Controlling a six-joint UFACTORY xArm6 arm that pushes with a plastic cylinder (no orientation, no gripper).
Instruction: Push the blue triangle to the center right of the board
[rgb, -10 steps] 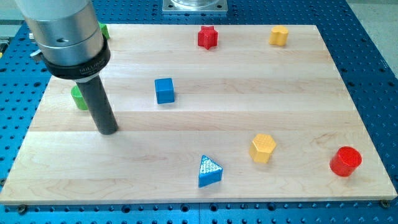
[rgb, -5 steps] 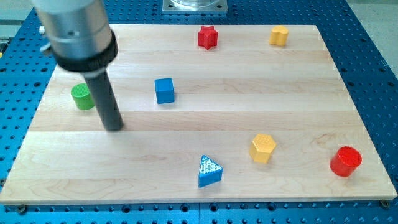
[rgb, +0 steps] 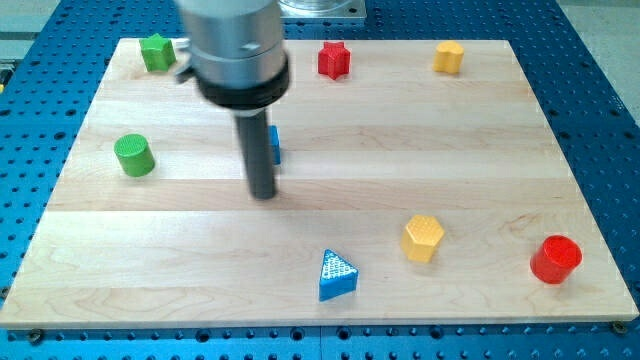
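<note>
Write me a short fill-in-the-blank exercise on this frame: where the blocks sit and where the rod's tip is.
1. The blue triangle lies near the view's ____ edge of the board.
2. My tip stands toward the view's ____ from the blue triangle, not touching it.
3. The rod partly hides the ____ cube.
4. The block nearest the view's bottom-right corner is the red ____.

Missing words: bottom; top-left; blue; cylinder
</note>
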